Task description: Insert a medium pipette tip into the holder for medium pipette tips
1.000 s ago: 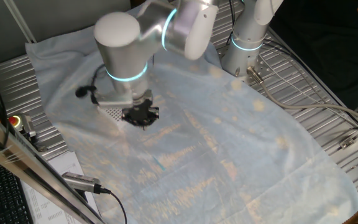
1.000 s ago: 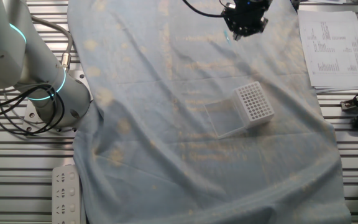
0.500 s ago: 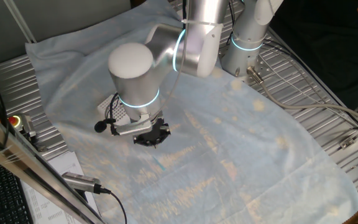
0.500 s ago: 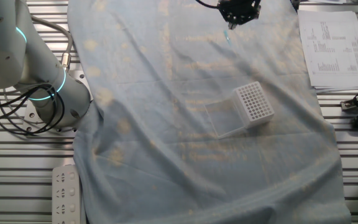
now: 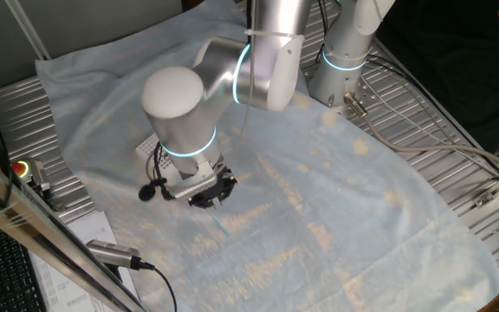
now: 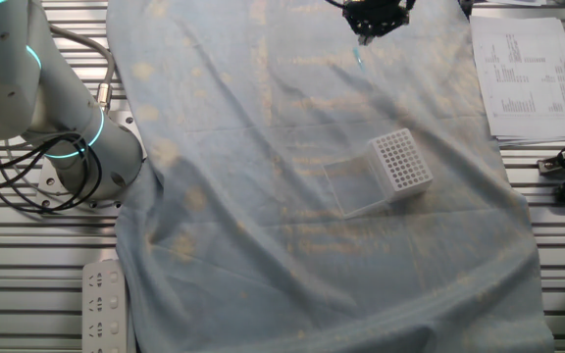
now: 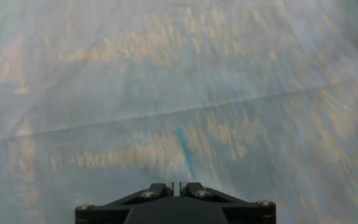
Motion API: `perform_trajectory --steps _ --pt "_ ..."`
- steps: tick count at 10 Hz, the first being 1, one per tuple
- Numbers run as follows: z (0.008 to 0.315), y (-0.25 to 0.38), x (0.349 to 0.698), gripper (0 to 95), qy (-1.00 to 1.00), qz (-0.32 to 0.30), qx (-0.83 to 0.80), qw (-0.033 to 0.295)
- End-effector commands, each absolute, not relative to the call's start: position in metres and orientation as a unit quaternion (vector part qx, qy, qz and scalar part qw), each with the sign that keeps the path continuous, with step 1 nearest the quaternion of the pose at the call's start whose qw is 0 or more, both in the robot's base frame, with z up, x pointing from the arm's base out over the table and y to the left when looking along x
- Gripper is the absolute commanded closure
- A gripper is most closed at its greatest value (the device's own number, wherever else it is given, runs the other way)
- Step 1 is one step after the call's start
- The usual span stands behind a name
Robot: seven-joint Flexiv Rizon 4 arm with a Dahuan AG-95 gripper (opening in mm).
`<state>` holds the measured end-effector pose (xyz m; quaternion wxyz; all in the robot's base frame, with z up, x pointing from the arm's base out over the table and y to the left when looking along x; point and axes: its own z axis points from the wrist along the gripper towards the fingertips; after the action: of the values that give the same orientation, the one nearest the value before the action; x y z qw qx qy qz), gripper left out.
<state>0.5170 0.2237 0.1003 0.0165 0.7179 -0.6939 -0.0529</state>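
Teal against the pale cloth, the medium pipette tip (image 7: 186,153) lies flat just ahead of my gripper (image 7: 174,188), its narrow end running toward my fingers, so I judge I am lined up along its length for a pickup. It rests on the stained cloth (image 6: 292,216) that drapes the surface, and nothing holds it. In the hand view my fingertips sit nearly together with only a thin slit between them and nothing caught there; whether that counts as fully closed I cannot tell. The holder for medium pipette tips (image 6: 401,163) stands well apart from the tip in the other fixed view, hole grid facing up, with a clear tray-like piece (image 6: 349,186) touching its side. In one fixed view my wrist hides most of the holder (image 5: 150,149). I would need to spread my fingers before descending
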Motion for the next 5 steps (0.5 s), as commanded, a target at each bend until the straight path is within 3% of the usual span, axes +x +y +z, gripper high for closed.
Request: perform_trajectory --steps 1,5 --pt "0.0932 0.2386 0.5166 76.0 -0.672 -0.050 0.738 0.023" --pt "0.0932 0.2386 0.5166 76.0 -0.672 -0.050 0.738 0.023"
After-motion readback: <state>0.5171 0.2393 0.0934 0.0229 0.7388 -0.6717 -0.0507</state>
